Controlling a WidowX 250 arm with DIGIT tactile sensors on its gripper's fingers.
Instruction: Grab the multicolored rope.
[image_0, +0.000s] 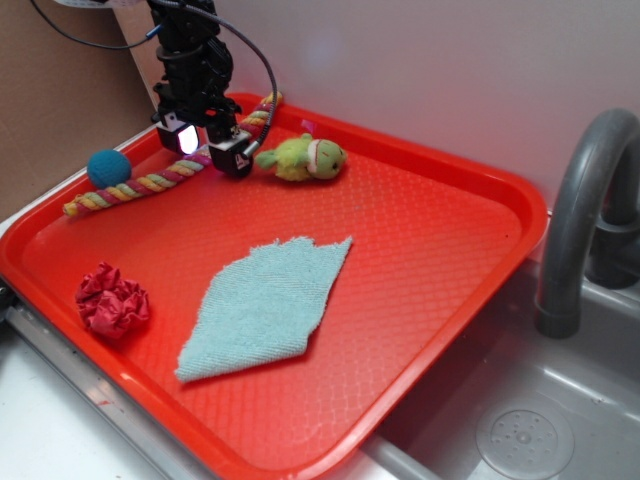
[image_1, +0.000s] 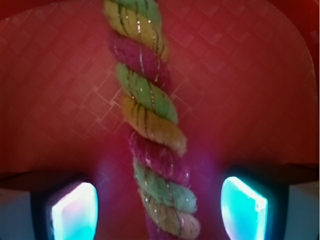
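On the red tray (image_0: 450, 300), exterior view — one multicolored rope (image_0: 140, 185) at the back edge, one teal ball (image_0: 108, 167), one scrunchie (image_0: 112, 302), one cloth (image_0: 268, 305), one plush (image_0: 305, 158) | wrist view — hand (image_1: 160, 207) released, two fingers (image_1: 75, 210) straddling rope.

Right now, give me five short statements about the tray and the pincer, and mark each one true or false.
1. The pincer is open, with the multicolored rope running between its fingers. True.
2. The teal ball lies next to the rope near the tray's back left edge. True.
3. The red scrunchie sits on top of the light blue cloth. False: it lies on the red tray beside the cloth, apart from it.
4. The green and yellow plush toy is held in the pincer. False: it lies on the tray to one side of it.
5. The rope is lifted clear of the tray. False: it lies on the tray.
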